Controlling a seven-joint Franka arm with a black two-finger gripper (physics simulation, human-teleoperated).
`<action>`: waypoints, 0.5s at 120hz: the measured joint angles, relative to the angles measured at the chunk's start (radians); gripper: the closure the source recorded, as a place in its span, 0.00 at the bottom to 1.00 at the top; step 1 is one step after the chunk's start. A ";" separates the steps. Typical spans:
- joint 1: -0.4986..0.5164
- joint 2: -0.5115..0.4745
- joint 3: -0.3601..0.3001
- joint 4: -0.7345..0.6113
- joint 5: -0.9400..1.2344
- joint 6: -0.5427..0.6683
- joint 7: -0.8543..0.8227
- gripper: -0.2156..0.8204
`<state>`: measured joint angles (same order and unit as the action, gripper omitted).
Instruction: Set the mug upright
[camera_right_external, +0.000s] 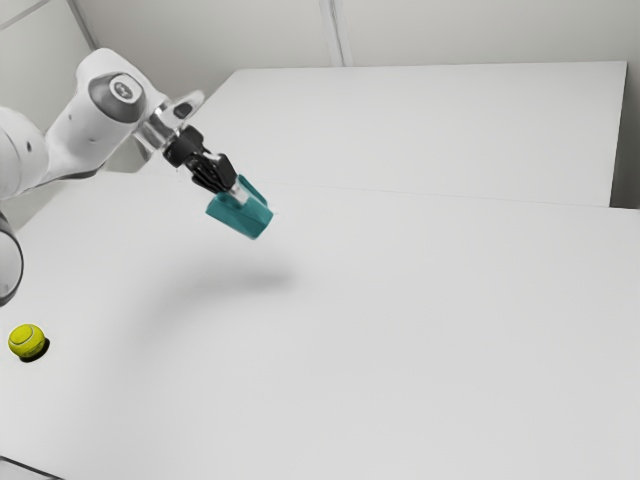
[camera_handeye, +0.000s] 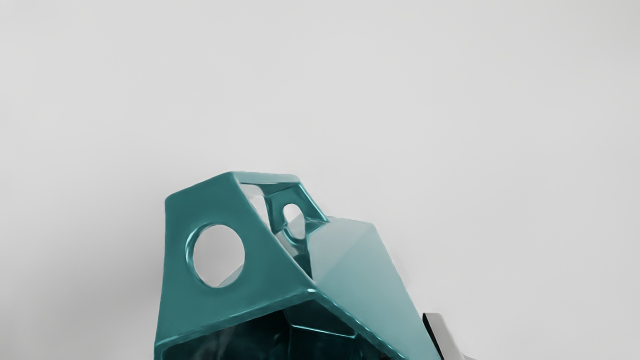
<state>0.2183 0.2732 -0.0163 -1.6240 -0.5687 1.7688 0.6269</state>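
The teal faceted mug (camera_right_external: 240, 215) hangs tilted in the air, with the gripper (camera_right_external: 236, 190) shut on it. In the wrist view the mug (camera_handeye: 355, 260) shows its angular handle with round holes, and part of its dark open mouth at the bottom edge. One fingertip of the gripper (camera_handeye: 415, 351) lies against the outside of the mug's pale side wall; the other is mostly hidden by the mug.
A white table (camera_right_external: 400, 340) spreads beneath the mug, with a soft shadow below the arm. A yellow-green ball (camera_right_external: 27, 341) rests near the exterior view's left edge. Behind stands another white surface (camera_right_external: 430, 130).
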 joint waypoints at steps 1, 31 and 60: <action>-0.003 -0.001 -0.004 0.005 0.028 0.002 -0.004 0.96; -0.076 0.040 -0.054 0.009 0.555 0.160 -0.149 0.97; -0.089 0.097 -0.057 -0.100 0.698 0.350 -0.299 0.97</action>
<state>0.1290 0.3698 -0.0737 -1.7242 0.1295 2.1188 0.3284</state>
